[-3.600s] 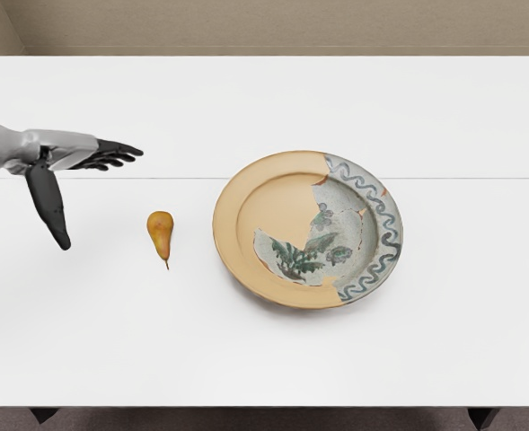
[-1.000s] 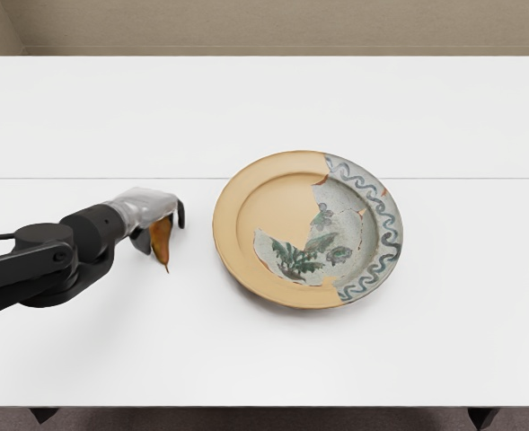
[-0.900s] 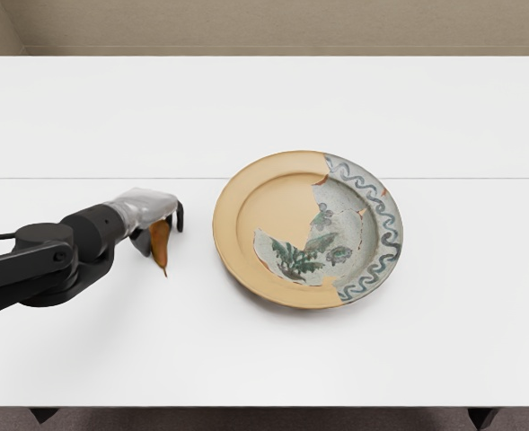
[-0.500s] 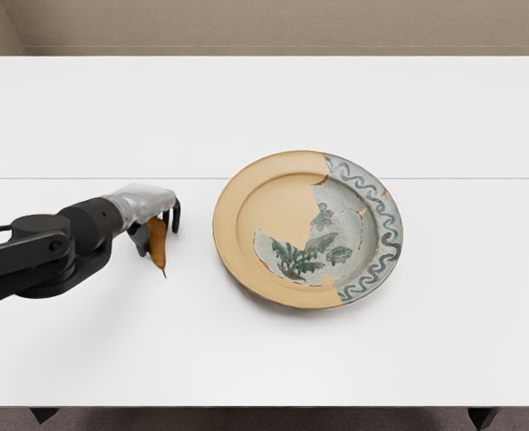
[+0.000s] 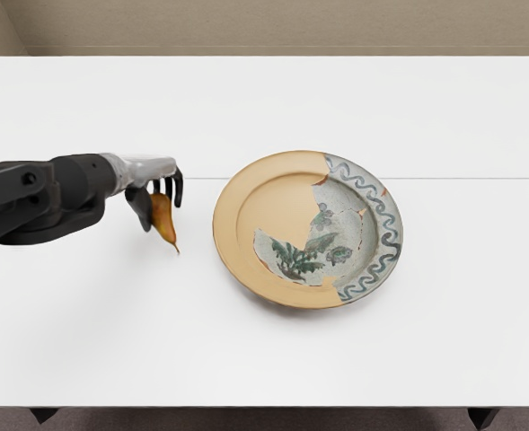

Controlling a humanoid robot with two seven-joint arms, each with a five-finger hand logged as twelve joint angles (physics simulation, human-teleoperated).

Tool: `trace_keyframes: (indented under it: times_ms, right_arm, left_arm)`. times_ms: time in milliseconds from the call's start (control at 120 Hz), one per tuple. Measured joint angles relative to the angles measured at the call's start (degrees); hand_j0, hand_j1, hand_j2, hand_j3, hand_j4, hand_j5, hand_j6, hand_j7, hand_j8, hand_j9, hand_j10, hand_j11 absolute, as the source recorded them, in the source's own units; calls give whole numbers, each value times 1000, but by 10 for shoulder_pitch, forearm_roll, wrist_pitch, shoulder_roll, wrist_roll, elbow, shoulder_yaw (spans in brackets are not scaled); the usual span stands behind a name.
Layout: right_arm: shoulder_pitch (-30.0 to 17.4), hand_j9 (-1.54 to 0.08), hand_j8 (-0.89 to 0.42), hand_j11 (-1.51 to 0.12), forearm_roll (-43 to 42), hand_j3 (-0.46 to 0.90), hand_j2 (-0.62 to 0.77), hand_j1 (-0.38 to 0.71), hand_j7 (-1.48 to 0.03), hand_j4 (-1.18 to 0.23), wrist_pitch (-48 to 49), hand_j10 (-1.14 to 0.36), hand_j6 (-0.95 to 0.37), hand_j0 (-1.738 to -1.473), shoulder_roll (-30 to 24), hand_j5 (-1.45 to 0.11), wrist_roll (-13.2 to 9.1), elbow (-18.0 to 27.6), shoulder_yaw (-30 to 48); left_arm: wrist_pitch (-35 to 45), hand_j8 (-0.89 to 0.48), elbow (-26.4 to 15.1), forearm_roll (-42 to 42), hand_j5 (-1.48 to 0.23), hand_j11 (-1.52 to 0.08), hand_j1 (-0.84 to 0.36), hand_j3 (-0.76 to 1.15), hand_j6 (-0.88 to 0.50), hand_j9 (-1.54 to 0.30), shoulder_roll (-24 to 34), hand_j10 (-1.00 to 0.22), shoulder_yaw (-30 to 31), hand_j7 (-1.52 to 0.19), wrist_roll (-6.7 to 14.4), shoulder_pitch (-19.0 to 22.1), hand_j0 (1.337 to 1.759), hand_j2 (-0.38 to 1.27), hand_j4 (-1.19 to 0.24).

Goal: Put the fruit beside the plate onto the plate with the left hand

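The left hand (image 5: 153, 181), fingers curled around the pear (image 5: 163, 218), has raised and tilted it, still left of the plate (image 5: 231, 205).

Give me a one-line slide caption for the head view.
Left hand grips a tilted pear just left of the painted plate on a white table.

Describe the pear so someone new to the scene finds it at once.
On the white table, look left of the big painted plate. The left hand grips a small pear there, stem pointing down-right. It is the only fruit: golden-brown and teardrop-shaped.
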Motion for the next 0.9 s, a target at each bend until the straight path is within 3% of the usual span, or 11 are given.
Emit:
trace_keyframes:
  times_ms: [167, 492, 650, 900]
  right_arm:
    - [0, 0, 0, 0, 0, 0, 0, -349, 0, 0, 0, 0, 0, -1658, 0, 0, 0, 0, 0]
    - [1, 0, 0, 0, 0, 0, 0, -349, 0, 0, 0, 0, 0, -1658, 0, 0, 0, 0, 0]
    - [1, 0, 0, 0, 0, 0, 0, -349, 0, 0, 0, 0, 0, -1658, 0, 0, 0, 0, 0]
    - [1, 0, 0, 0, 0, 0, 0, -349, 0, 0, 0, 0, 0, -1658, 0, 0, 0, 0, 0]
  left_arm:
    - [-40, -569, 0, -26, -887, -893, -325, 0, -561, -891, 0, -674, -44, -890, 0, -19, 1657, 430, -677]
    - [-54, -582, 0, -87, -922, -916, -340, 0, -537, -914, -26, -690, -56, -909, 0, -57, 1657, 443, -683]
    - [-54, -589, 12, -102, -957, -954, -322, 0, -540, -950, -67, -709, -56, -945, 0, -61, 1656, 437, -693]
    - [-56, -556, 50, -105, -996, -971, -396, 0, -492, -969, -130, -728, -67, -977, 0, -63, 1656, 551, -651]
